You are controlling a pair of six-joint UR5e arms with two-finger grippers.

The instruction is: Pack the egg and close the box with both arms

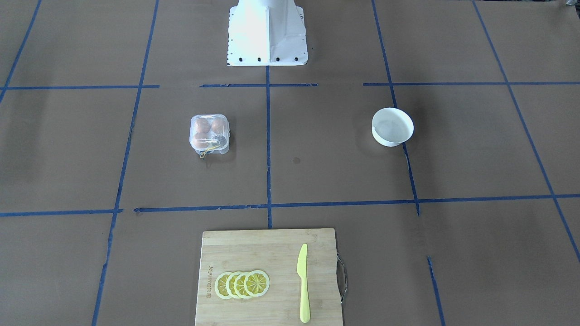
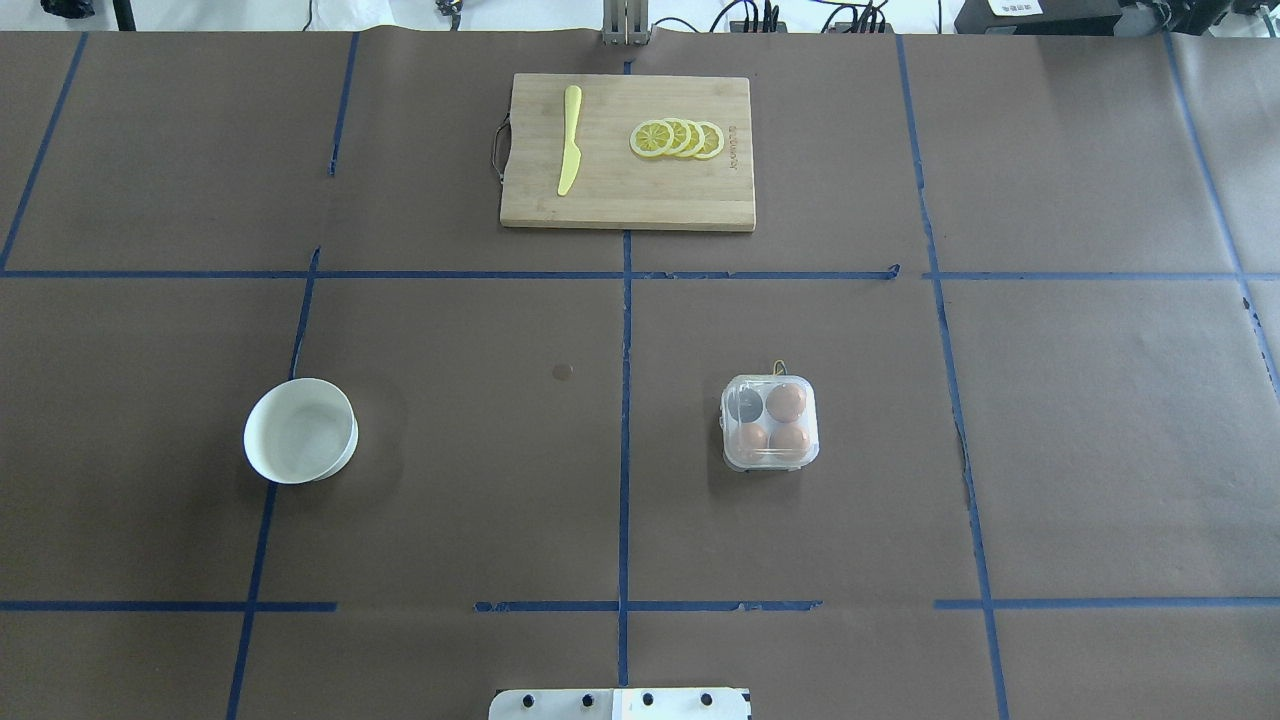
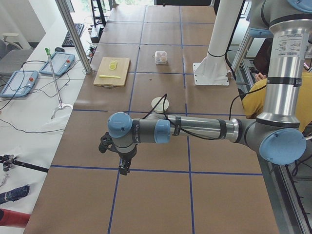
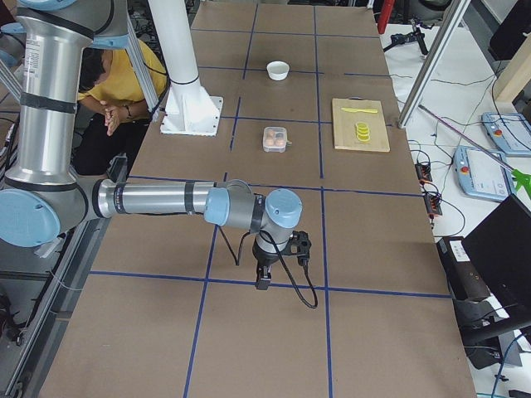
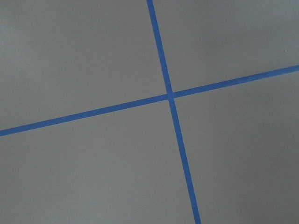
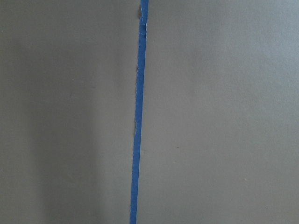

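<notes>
Box [image 2: 770, 423] apparently shut over three eggs [image 2: 787, 402]. Press with left hand [image 3: 123, 168] and right hand [image 4: 263, 280] only if lid gapes. Cannot tell either hand's opening.

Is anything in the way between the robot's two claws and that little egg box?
For the right gripper, nothing visible: only bare table lies between it and the box. The white bowl sits low on the table, close beside the straight line from the left gripper to the box.

Overhead and front views look down from opposite sides, sharing the box [image 2: 770, 437]. Wrist cameras face the surface [image 5: 70, 56] closely.
</notes>
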